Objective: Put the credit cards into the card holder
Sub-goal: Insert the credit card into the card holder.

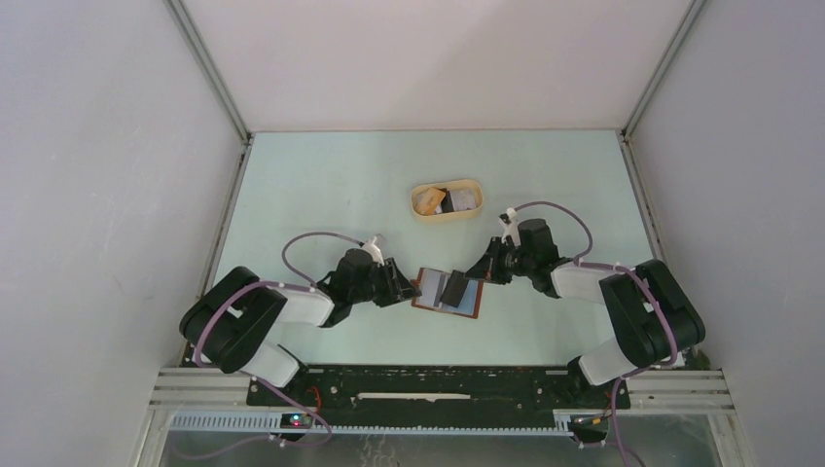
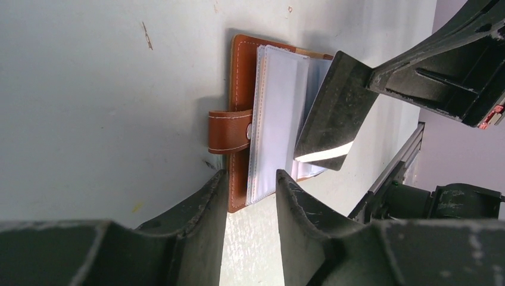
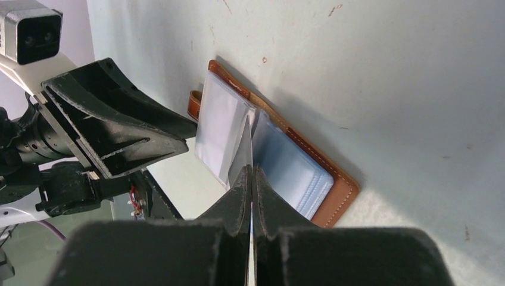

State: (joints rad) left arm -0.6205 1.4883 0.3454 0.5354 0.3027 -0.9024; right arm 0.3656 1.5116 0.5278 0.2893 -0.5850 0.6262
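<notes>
While clenched in the right claw (image 3: 251, 174), the thin grey card (image 2: 333, 107) should be angled into the brown leather holder (image 2: 239, 77); left claw (image 2: 250, 179) released.

You see a reddish-brown card holder (image 2: 239, 89) with pale stitching, a seemingly dark grey credit card (image 2: 327, 107), and a pale green surface (image 1: 321, 185).

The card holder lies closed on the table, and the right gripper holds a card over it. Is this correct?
Not quite. The card holder lies open, not closed; the right wrist view shows it. The right gripper does hold a card over it.
</notes>
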